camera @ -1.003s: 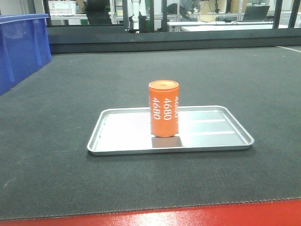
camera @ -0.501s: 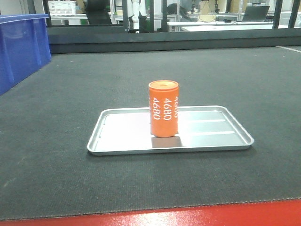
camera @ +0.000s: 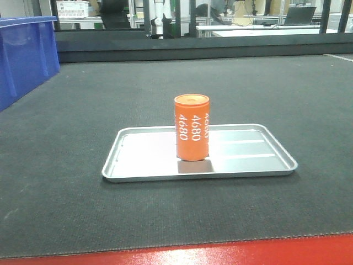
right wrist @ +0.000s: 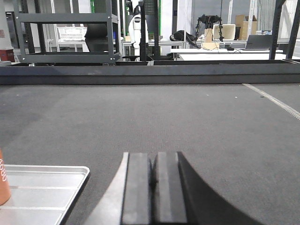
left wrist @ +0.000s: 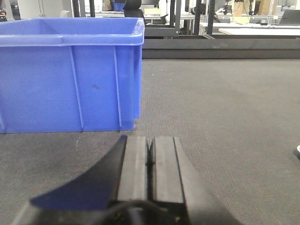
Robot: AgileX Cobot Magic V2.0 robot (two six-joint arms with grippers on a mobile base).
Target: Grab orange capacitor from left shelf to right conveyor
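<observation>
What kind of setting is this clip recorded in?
Probably an industrial workshop or robotics lab: a wide dark conveyor belt with a red edge, a blue plastic bin, metal rack frames behind.

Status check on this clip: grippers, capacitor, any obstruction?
Left gripper shut, empty; right gripper shut, empty. Orange capacitor upright on silver tray on conveyor. Nothing blocking it.

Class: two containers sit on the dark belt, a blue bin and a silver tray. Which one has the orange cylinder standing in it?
The silver tray: the orange capacitor stands upright in it. The blue bin sits apart at far left.
</observation>
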